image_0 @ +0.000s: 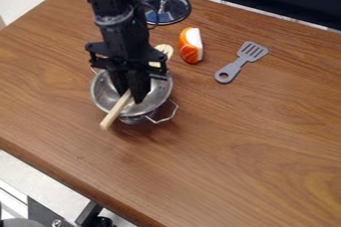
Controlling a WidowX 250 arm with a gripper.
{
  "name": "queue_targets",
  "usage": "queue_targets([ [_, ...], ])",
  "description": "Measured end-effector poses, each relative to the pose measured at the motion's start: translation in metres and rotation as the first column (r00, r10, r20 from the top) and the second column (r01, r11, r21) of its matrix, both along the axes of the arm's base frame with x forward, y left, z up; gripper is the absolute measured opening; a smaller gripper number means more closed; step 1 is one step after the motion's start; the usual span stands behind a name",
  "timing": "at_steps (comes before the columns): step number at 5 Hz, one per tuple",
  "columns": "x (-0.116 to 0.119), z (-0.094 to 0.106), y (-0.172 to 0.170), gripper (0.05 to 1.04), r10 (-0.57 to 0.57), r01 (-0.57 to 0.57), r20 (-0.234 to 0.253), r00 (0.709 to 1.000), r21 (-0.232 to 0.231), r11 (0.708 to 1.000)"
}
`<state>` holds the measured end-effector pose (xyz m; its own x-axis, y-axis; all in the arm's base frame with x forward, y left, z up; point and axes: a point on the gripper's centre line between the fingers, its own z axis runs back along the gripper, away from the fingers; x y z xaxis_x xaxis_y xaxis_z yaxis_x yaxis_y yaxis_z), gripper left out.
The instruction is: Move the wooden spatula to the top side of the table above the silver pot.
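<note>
Presently, camera view, items as follows. Item one: wooden spatula [114, 115], laid slantwise across the mouth of the silver pot [104, 94]; pale handle end projecting past the near rim, broad end at the far side, partly behind the arm [123, 32]. Item two: said pot, metal, with wire handles, standing on the wood-grained desk [253, 171]. Item three: black hand [131, 98], pointing down over the pot, its tips at the handle of the spatula. State of hand: at the handle, but whether it is closed on the wood or merely set about it, one cannot tell.

Remaining stock: lidded glass disc with metal rim [167, 9], beyond the pot near the far edge; orange-and-white toy food piece [190, 45], between lid and grey slotted turner [242, 62], the last well apart from the pot.

Step in hand, by judgement: securing the spatula at the pot. Next move, likewise judged: confirm a firm grip, raise the spatula until both ends clear the rim, carry it toward the top of the view, and set it on the desk beyond the pot. Caution: the broad end may knock the glass disc or the toy food piece on the way.
</note>
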<state>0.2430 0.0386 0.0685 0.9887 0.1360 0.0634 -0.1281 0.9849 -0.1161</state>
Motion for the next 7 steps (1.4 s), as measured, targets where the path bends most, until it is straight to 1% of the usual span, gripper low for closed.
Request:
queue_targets([
  [1, 0.004, 0.016, 0.006, 0.149, 0.027, -0.027, 0.014, 1.0, -0.014, 1.0],
  [2, 0.012, 0.03, 0.015, 0.149, 0.109, -0.109, 0.034, 0.993, -0.006, 0.994],
  [3, 0.021, 0.04, 0.027, 0.147, 0.246, -0.247, 0.062, 0.967, 0.009, 0.969],
  [4, 0.027, 0.046, 0.036, 0.144, 0.374, -0.377, 0.077, 0.924, 0.026, 0.926],
  [5, 0.033, 0.042, 0.046, 0.144, 0.436, -0.438, 0.053, 0.898, 0.042, 0.898],
  [6, 0.035, 0.039, 0.055, 0.144, 0.522, -0.525, 0.052, 0.851, 0.046, 0.85],
  [7, 0.042, 0.039, 0.061, 0.144, 0.668, -0.671, 0.072, 0.741, 0.033, 0.741],
])
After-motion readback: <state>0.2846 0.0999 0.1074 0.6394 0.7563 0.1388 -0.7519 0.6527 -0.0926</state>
